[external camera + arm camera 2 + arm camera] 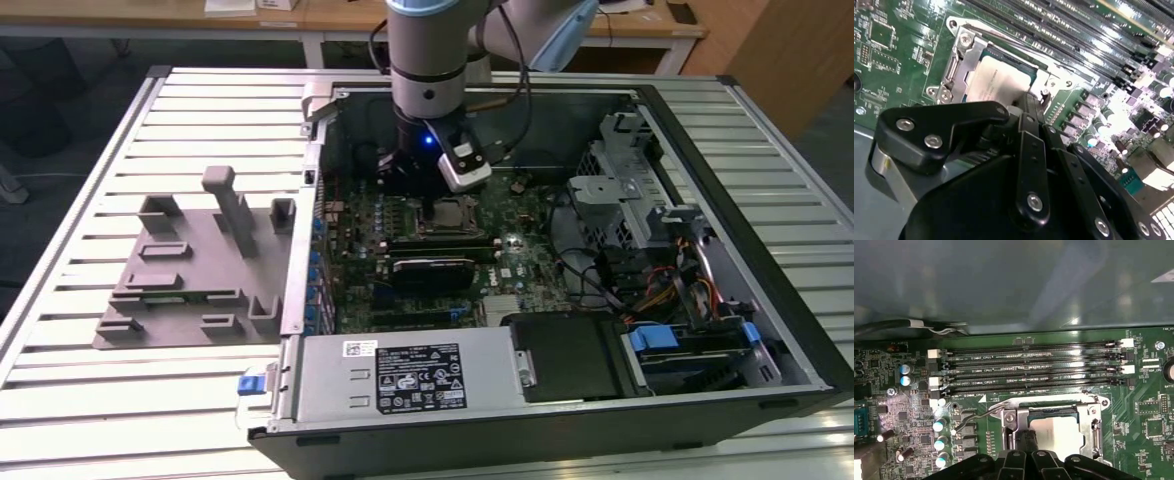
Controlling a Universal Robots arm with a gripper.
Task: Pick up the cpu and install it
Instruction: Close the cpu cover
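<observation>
Cpu (1060, 432) seated in its socket, gripper (1027, 439) right over it.
Your gripper's fingers (1023, 441) are drawn together with nothing between them, and their tips are down at the cpu's silver top near one edge; you can't tell whether they touch it. The cpu lies flat inside the metal socket frame (1095, 432) on the motherboard (1149, 405), directly beneath the gripper. Memory slots (1029, 371) run just beyond the gripper. Well off to its side, outside the computer case (561, 430), a grey fixture (174, 280) sits on the tabletop (80, 380).

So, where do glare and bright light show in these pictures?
Second wrist view: glare whitens the slots, and the cpu top shines pale. First wrist view: hazy reflections on the case wall. Exterior view: a blue light glows on the arm.
</observation>
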